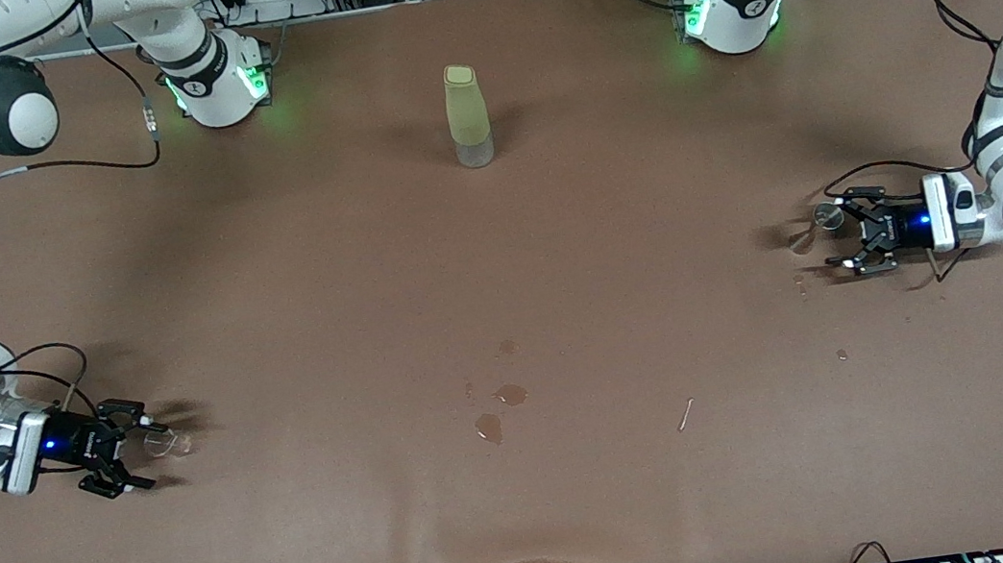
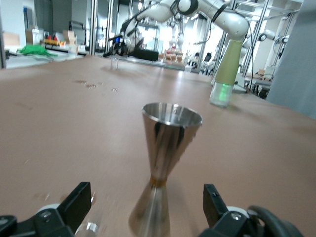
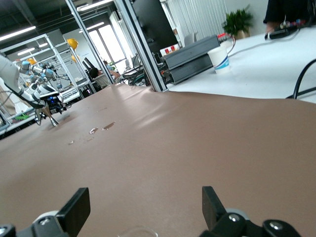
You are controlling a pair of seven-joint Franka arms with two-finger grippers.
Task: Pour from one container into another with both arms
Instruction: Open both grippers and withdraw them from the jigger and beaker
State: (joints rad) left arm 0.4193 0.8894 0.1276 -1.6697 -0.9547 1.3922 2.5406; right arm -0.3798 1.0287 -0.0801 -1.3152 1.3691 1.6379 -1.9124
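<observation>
A steel jigger (image 1: 829,217) stands upright on the brown table near the left arm's end. My left gripper (image 1: 836,233) is low at the table, open, with the jigger (image 2: 166,148) just beyond its fingertips (image 2: 79,198) and untouched. Near the right arm's end a small clear glass (image 1: 166,445) stands on the table. My right gripper (image 1: 146,449) is open around it, also low. Only the glass's rim (image 3: 138,231) shows between the black fingers (image 3: 77,206) in the right wrist view.
A tall pale-green bottle (image 1: 468,116) with a clear base stands mid-table near the arms' bases. Small puddles (image 1: 510,395) lie mid-table nearer the camera, with droplets (image 1: 842,354) near the left gripper. A thin short streak of liquid lies on the table.
</observation>
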